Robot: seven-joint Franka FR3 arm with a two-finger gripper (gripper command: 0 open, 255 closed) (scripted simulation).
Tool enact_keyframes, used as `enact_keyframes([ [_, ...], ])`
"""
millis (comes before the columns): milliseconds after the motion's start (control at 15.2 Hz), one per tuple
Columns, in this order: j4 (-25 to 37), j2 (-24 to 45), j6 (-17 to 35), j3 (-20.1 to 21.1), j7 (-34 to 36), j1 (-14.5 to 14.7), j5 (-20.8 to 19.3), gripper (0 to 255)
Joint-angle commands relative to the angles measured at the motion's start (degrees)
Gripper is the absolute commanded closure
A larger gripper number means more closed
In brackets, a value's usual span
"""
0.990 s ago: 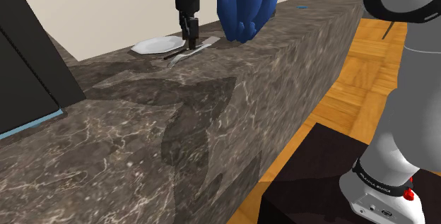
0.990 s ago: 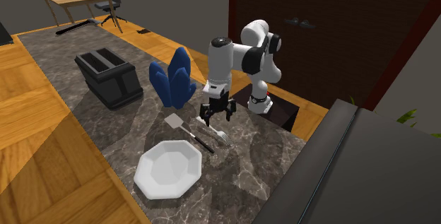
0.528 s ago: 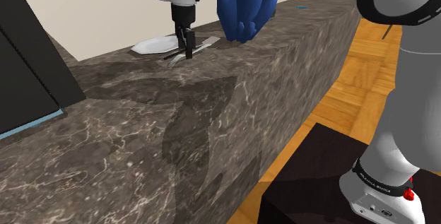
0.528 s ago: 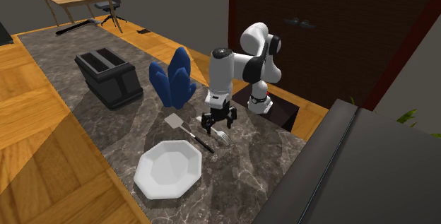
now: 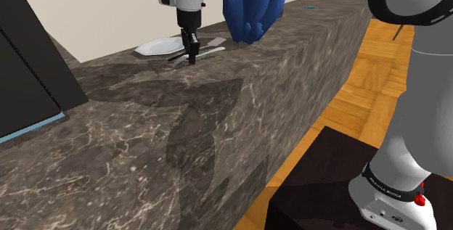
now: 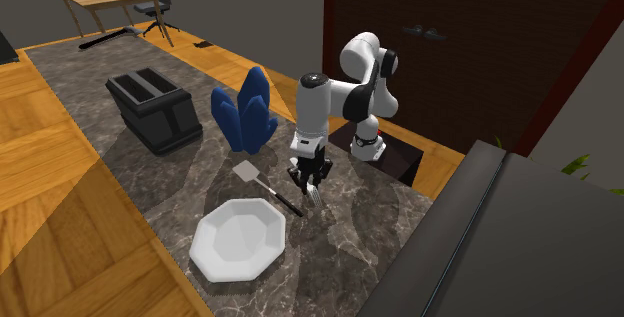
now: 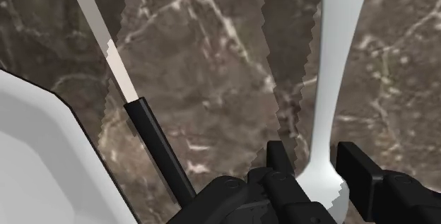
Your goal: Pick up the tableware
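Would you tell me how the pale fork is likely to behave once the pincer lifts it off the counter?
The fork looks thin and one-piece, so it is probably stiff and light. The pincer sits near one end, so the long handle may droop or pivot. Its smooth surface could be slippery.

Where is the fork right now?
The fork lies on the marble counter, clasped near its head by the gripper; in the second exterior view it sits just right of the spatula, up-right of the white plate.
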Motion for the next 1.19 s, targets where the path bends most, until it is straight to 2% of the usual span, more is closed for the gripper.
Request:
enact_keyframes([
  [0,-0.06,0.09,0.00,0.04,0.01,0.04,0.01,255],
  [264,-0.11,0.00,-0.03,0.03,-0.03,0.02,0.02,255],
  [1122,15.42,3.61,-11.95,0.04,0.36,0.08,-0.12,255],
])
